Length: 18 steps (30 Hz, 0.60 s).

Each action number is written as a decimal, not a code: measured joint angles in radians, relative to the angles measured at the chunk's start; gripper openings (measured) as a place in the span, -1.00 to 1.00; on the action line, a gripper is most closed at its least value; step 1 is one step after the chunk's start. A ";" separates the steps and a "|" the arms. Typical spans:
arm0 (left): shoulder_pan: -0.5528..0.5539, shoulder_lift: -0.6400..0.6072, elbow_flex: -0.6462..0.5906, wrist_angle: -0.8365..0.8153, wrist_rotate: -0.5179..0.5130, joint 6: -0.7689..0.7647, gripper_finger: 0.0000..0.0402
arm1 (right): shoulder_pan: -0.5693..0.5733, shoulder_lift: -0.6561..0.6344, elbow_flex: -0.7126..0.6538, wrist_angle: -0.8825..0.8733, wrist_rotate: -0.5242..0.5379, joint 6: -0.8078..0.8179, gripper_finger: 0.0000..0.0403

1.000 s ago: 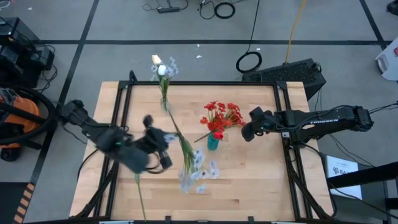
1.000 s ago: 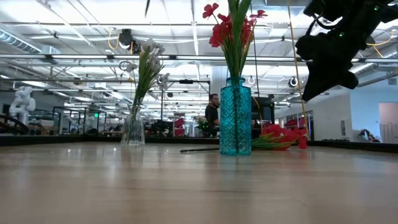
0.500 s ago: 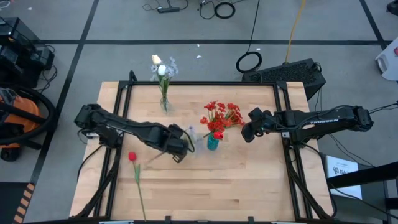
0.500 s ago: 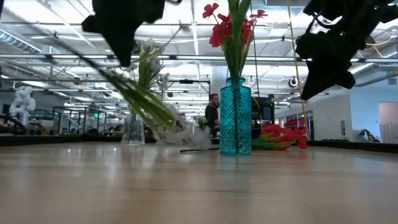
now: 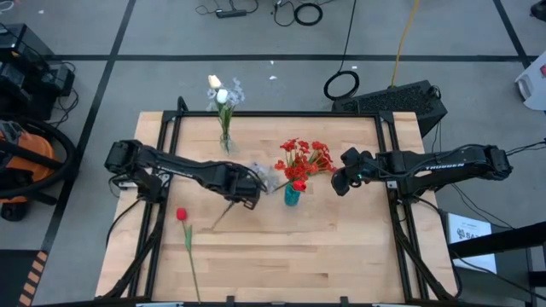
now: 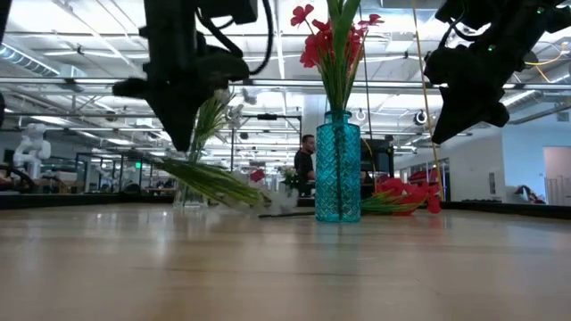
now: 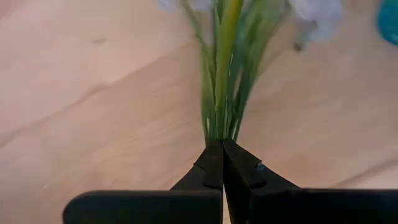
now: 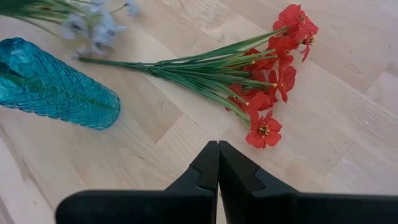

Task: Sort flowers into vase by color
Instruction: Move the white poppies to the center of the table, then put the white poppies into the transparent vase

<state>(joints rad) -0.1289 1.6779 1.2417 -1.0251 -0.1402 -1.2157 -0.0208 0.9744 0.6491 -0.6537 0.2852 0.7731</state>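
My left gripper (image 5: 249, 189) sits low at mid-table, fingers pinched together — arm stretched out. My right gripper (image 5: 339, 182) hovers closed, seemingly higher up.

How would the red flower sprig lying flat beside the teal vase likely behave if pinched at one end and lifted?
The red sprig is many thin stems fanning from one end, so it would probably droop and splay. It looks light for its size. Its small blooms might snag the teal vase close by. The right pincer is shut above it.
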 joint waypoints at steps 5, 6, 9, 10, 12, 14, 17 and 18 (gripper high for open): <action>0.012 0.000 -0.041 0.070 0.016 0.051 -0.95 | 0.000 0.000 0.000 0.000 -0.004 0.005 -0.99; 0.017 0.000 -0.046 0.071 0.016 0.051 -0.92 | 0.000 0.000 0.000 -0.001 -0.004 0.007 -0.99; 0.025 0.000 -0.061 0.065 0.015 0.058 -0.80 | 0.000 0.000 0.000 -0.001 -0.004 0.020 -0.99; 0.027 0.000 -0.065 0.067 0.015 0.071 -0.75 | 0.000 0.000 0.000 -0.001 -0.003 0.020 -0.99; 0.030 0.000 -0.073 0.066 0.016 0.078 -0.66 | 0.000 0.000 0.000 -0.001 -0.003 0.021 -0.99; 0.035 0.000 -0.076 0.065 0.017 0.078 -0.57 | 0.000 0.000 0.000 -0.001 -0.003 0.026 -0.99; 0.036 0.000 -0.076 0.066 0.027 0.126 -0.47 | 0.000 0.000 0.000 0.000 -0.003 0.031 -0.99; 0.035 0.000 -0.076 0.065 0.029 0.145 -0.45 | 0.000 0.000 0.000 0.000 -0.002 0.038 -0.99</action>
<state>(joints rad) -0.0940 1.6783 1.1652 -0.9598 -0.1107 -1.0707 -0.0208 0.9741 0.6491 -0.6541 0.2828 0.8110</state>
